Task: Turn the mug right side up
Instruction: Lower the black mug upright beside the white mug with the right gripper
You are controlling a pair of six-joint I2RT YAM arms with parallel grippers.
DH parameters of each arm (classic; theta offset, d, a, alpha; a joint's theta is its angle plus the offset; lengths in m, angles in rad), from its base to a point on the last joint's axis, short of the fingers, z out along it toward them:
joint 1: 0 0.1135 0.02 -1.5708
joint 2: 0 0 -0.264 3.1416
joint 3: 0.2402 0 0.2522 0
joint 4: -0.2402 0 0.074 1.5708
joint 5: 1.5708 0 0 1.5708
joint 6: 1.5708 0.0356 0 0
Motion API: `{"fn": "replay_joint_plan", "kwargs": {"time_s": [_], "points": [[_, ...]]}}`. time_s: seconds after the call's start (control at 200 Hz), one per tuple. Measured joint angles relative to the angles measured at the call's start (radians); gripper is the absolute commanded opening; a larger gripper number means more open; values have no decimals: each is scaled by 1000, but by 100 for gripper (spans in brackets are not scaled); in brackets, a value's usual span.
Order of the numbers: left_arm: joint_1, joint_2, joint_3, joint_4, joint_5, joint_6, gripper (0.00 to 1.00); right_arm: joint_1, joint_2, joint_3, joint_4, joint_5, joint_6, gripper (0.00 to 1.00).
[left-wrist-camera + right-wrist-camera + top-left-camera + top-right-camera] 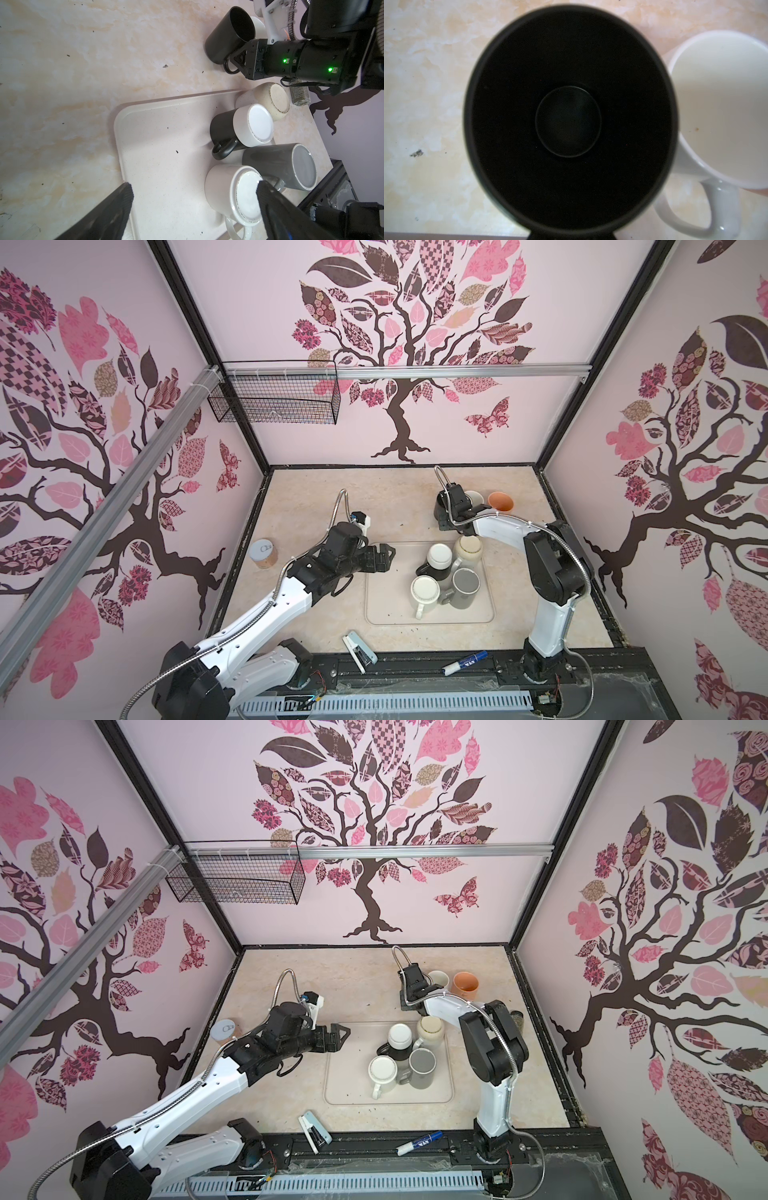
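A black mug [439, 506] [228, 35] stands upright, mouth up, on the table behind the tray. My right gripper [446, 523] [233, 62] reaches down beside it and is shut on its handle. The right wrist view looks straight down into the black mug [569, 120]. On the tray [386, 605] stand several upside-down mugs: a black-and-white one [438, 558], a cream one [468, 549], a white one [424, 591] [234, 193] and a grey one [465, 585]. My left gripper [388, 556] [343, 1033] [194, 186] hovers open over the tray's left edge, holding nothing.
An upright white mug [473, 498] [720, 108] and an orange cup [500, 501] stand right of the black mug. A can [264, 553] is at the left wall, a small jar [517, 1017] behind the right arm. A stapler [359, 651] and a marker [464, 663] lie in front.
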Motion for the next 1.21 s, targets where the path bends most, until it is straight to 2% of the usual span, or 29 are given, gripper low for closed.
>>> {"fn": "replay_joint_plan", "kwargs": {"time_s": [0.175,0.65,0.98,1.205], "points": [[0,3,0,1,0,-2,96,0,0,0,27,6,7,31],[-3,5,0,5,2,-3,96,0,-37,-28,27,7,29,34],[-11,-3,-7,-3,-34,-4,96,17,-355,-208,69,31,64,39],[-13,-48,-51,-6,-58,-3,94,172,-584,-345,85,17,91,47]]}}
